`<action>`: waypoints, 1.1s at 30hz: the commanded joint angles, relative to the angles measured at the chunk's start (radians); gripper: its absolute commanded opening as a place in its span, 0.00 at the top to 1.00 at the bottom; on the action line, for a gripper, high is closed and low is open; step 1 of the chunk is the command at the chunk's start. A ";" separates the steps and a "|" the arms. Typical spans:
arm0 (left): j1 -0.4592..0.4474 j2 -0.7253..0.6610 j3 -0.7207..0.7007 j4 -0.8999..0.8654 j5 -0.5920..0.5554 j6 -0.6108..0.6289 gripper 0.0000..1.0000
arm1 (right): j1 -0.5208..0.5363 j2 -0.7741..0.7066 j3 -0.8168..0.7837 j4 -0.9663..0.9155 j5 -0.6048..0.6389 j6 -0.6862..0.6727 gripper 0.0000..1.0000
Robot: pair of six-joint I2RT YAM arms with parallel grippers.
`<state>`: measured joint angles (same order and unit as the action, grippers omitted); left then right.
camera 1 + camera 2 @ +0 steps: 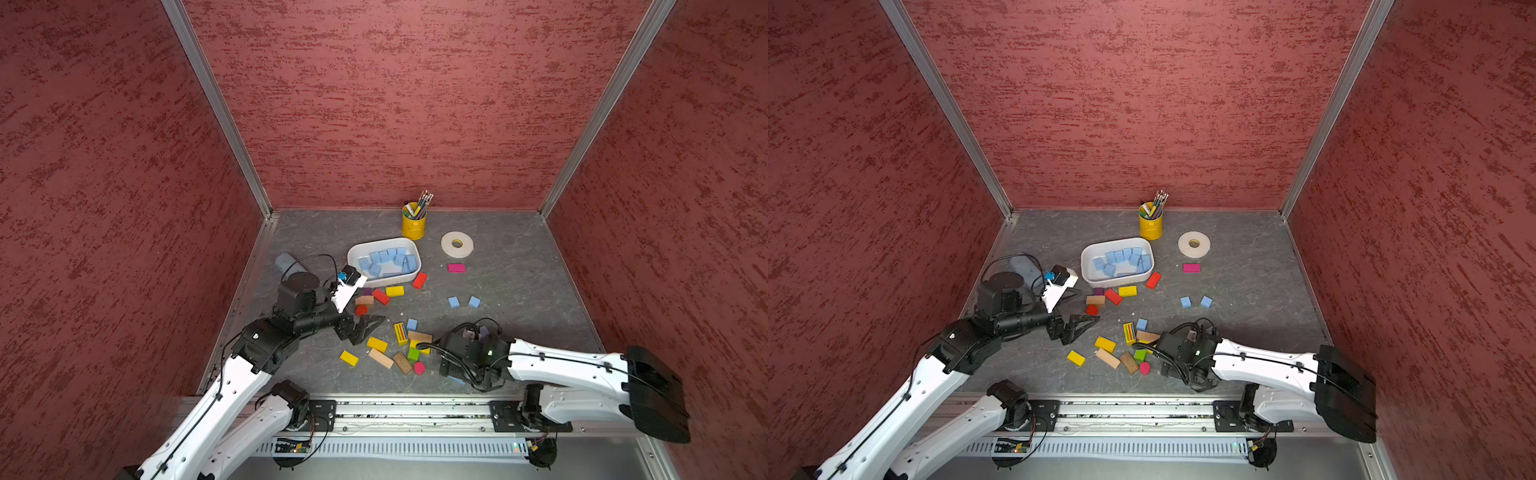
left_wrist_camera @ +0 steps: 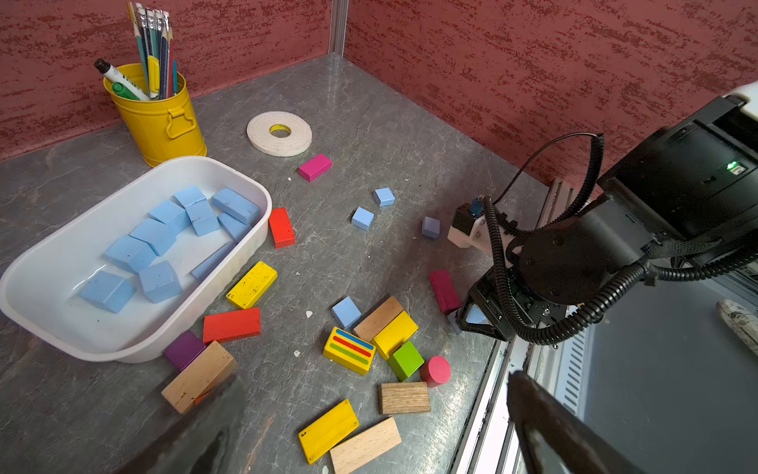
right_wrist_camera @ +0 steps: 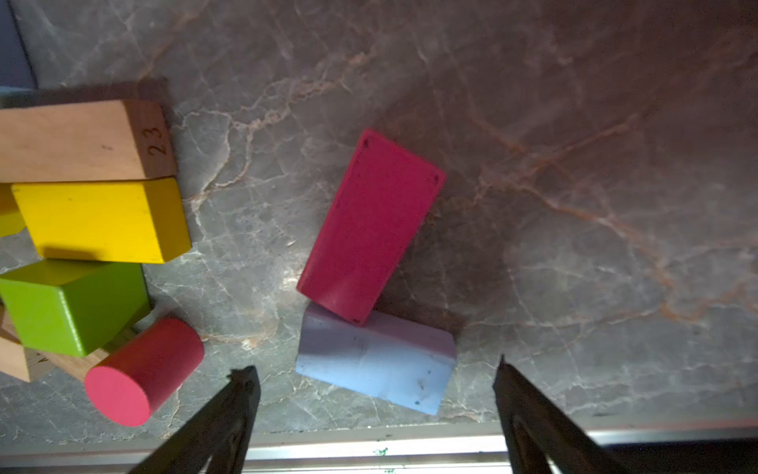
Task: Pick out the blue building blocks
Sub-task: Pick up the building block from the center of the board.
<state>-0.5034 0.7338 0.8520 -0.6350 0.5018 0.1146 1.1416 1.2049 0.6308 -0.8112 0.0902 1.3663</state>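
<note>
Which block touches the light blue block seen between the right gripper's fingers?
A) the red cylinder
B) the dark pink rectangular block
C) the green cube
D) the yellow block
B: in the right wrist view, one end of the dark pink block meets the light blue block framed by the open right gripper.

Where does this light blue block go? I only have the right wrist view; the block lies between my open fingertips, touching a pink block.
Observer: Into the white tray, just in front of the yellow pencil cup.
Operator: Anything in it?
Observer: A pile of blue blocks.
Operator: More blue ones loose?
Observer: At least three in both top views: a loose blue block beside the striped block, and two small blue blocks farther to the right.
</note>
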 commanded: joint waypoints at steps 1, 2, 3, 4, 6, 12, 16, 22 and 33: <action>-0.001 -0.004 -0.005 0.010 0.022 0.020 0.00 | 0.016 0.015 -0.002 -0.009 0.032 0.074 0.10; -0.001 -0.006 -0.005 0.009 0.023 0.020 0.00 | 0.020 0.023 0.002 -0.013 0.035 0.078 0.11; -0.001 -0.007 -0.005 0.009 0.022 0.021 0.00 | 0.023 0.030 0.005 -0.018 0.037 0.081 0.11; -0.001 -0.005 -0.005 0.009 0.022 0.020 0.00 | 0.025 0.036 0.006 -0.021 0.041 0.084 0.12; -0.001 -0.005 -0.005 0.009 0.023 0.020 0.00 | 0.027 0.043 0.008 -0.021 0.042 0.089 0.12; -0.001 -0.005 -0.005 0.010 0.022 0.021 0.00 | 0.032 0.061 0.016 -0.036 0.051 0.103 0.14; -0.001 -0.005 -0.005 0.010 0.024 0.020 0.00 | 0.033 0.074 0.031 -0.053 0.063 0.116 0.16; 0.000 -0.006 -0.005 0.008 0.023 0.022 0.00 | 0.038 0.100 0.036 -0.030 0.051 0.127 0.17; -0.001 -0.004 -0.006 0.009 0.022 0.020 0.00 | 0.044 0.162 0.055 0.006 0.043 0.112 0.27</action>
<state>-0.5034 0.7338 0.8520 -0.6350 0.5159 0.1215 1.1774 1.3560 0.6540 -0.8158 0.1097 1.4624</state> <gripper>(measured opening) 0.996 0.732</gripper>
